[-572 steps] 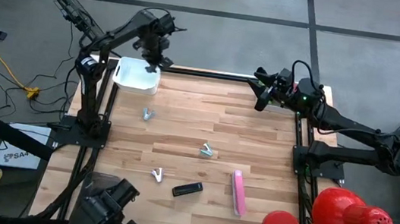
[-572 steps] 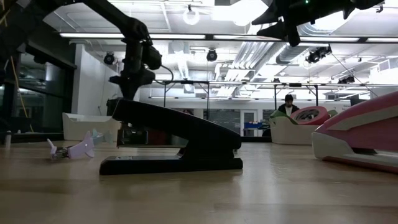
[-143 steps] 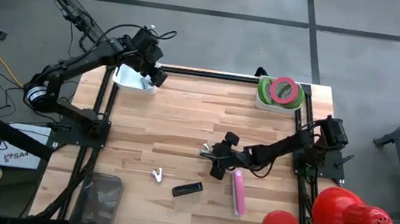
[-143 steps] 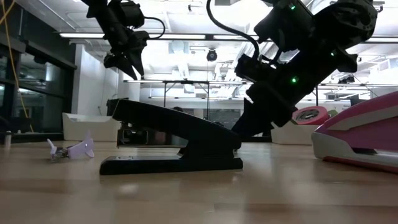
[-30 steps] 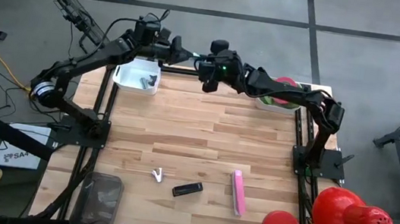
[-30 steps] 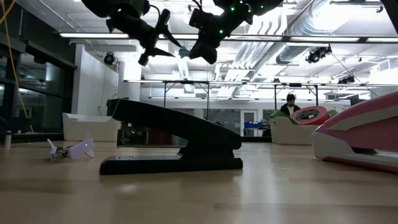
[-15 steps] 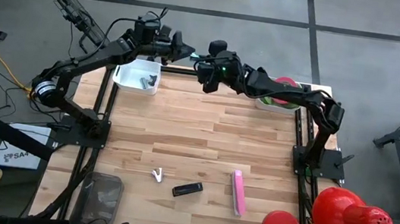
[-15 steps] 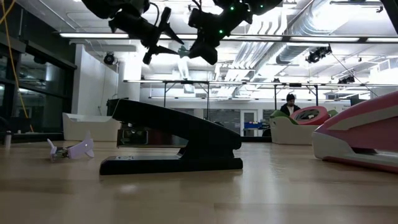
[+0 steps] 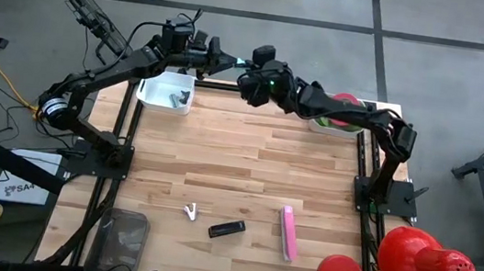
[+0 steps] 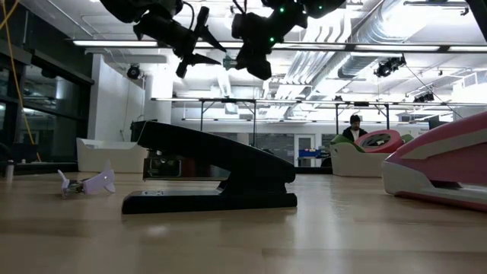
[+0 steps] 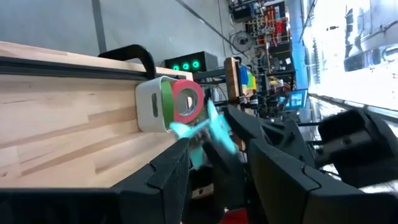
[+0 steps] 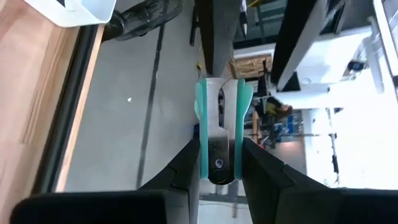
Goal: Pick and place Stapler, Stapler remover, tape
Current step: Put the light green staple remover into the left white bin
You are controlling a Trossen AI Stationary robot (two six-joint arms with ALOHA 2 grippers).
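From above, the right claw (image 9: 242,78) and the left claw (image 9: 219,59) meet high over the far edge of the surface (image 9: 237,172), just past the white bin (image 9: 166,91). The right claw is clamped shut on a teal staple remover (image 9: 236,64); the left claw's fingers stand part open at it. A black stapler (image 9: 227,229), a pink stapler (image 9: 287,233) and a pale staple remover (image 9: 190,211) lie near the front edge, and tape rolls (image 9: 344,109) sit in a tray at the far right corner.

At surface height, both claws hang overhead, close together. The black stapler (image 10: 209,176) looks solid and heavy; I would take it across its body near the middle.

The left wrist camera shows the teal remover (image 11: 208,132) just beyond the part-open fingers (image 11: 166,171), seemingly not yet gripped, with the tape tray (image 11: 169,104) behind.

The right wrist camera shows the remover (image 12: 221,127) pinched between the fingers (image 12: 186,163) at its hinge end, plastic wings pointing out. It looks light, stiff and springy; the metal is probably slippery, so the free plastic wings seem the better hold for the left claw.
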